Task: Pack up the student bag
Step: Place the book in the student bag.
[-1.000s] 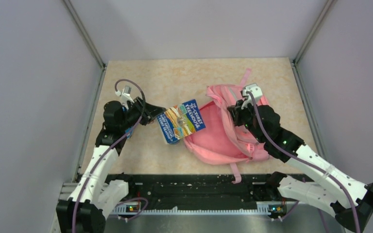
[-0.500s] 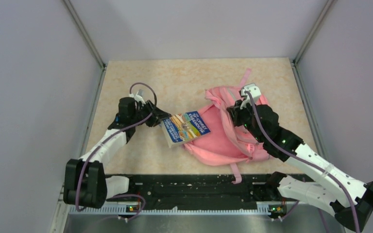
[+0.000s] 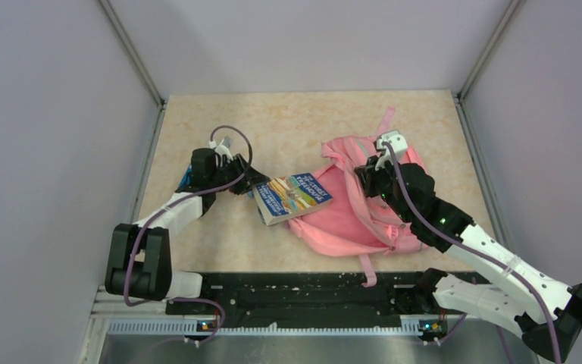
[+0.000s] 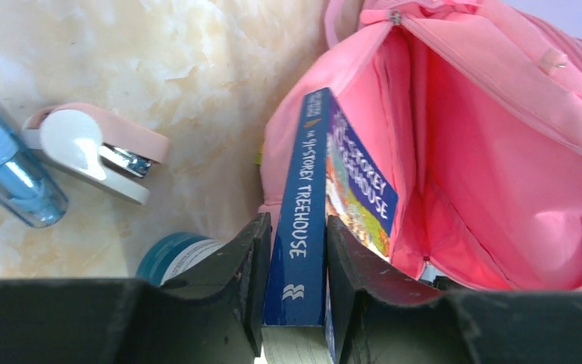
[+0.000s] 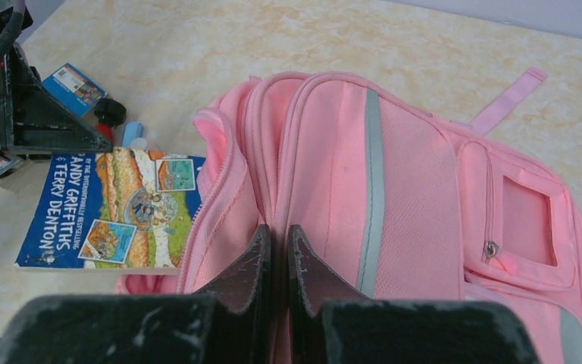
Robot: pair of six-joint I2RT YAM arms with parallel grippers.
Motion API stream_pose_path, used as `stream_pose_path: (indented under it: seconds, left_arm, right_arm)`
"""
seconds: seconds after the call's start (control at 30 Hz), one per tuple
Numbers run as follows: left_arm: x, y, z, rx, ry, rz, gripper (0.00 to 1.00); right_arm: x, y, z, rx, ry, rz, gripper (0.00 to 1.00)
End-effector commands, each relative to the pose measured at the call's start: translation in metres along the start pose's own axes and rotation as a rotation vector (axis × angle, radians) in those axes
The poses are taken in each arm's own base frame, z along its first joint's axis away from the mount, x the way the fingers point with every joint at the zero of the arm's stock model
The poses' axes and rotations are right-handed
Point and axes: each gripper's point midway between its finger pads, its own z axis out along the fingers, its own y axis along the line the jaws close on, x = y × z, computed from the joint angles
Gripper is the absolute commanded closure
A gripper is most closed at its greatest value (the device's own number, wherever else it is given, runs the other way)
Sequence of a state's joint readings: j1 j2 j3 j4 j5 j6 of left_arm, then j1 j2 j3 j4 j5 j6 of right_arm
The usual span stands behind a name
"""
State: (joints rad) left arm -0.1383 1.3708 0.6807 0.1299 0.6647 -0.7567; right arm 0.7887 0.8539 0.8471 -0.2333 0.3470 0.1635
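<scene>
The student bag (image 3: 345, 220) lies on the bench (image 3: 288, 121) toward 3 o'clock, mouth facing 9 o'clock. The right hand (image 5: 276, 235) is pinched tight on the fabric at the opening's edge, apparently to hold the mouth agape. The left hand (image 4: 295, 231) is clamped on a blue book (image 4: 303, 174), whose far end is at the mouth, ready to slide in. At the book's 9 o'clock lie a pink-and-white stapler (image 4: 95, 152), a clear blue tube (image 4: 7, 178) and a teal cap (image 4: 178, 254), all off the path; the slack lower lip could snag the book

Pink-and-white stapler (image 4: 95, 152) on a beige marbled table (image 4: 197, 61), just beside a clear blue tube (image 4: 11, 178); teal round lid (image 4: 174, 254) nearby; blue paperback (image 4: 303, 227).
</scene>
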Motion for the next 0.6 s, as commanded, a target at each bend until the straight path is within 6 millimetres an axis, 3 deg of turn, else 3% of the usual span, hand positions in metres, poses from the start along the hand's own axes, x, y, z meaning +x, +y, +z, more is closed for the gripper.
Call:
stream_pose_path:
  seconds: [0.0, 0.13, 0.33, 0.57]
  left_arm:
    - [0.012, 0.029, 0.002, -0.084, 0.0, 0.013, 0.59]
    - [0.019, 0.033, -0.001, -0.09, 0.0, -0.005, 0.5]
    - [0.021, 0.033, -0.005, -0.092, -0.013, -0.007, 0.47]
    - [0.027, 0.054, -0.011, -0.186, -0.036, 0.005, 0.41]
  right_arm:
    - [-0.075, 0.003, -0.014, -0.013, -0.222, 0.088, 1.0]
    - [-0.076, 0.004, -0.013, -0.013, -0.224, 0.089, 1.0]
    - [-0.075, 0.005, -0.011, -0.015, -0.22, 0.088, 1.0]
    - [-0.074, 0.005, -0.011, -0.015, -0.218, 0.087, 1.0]
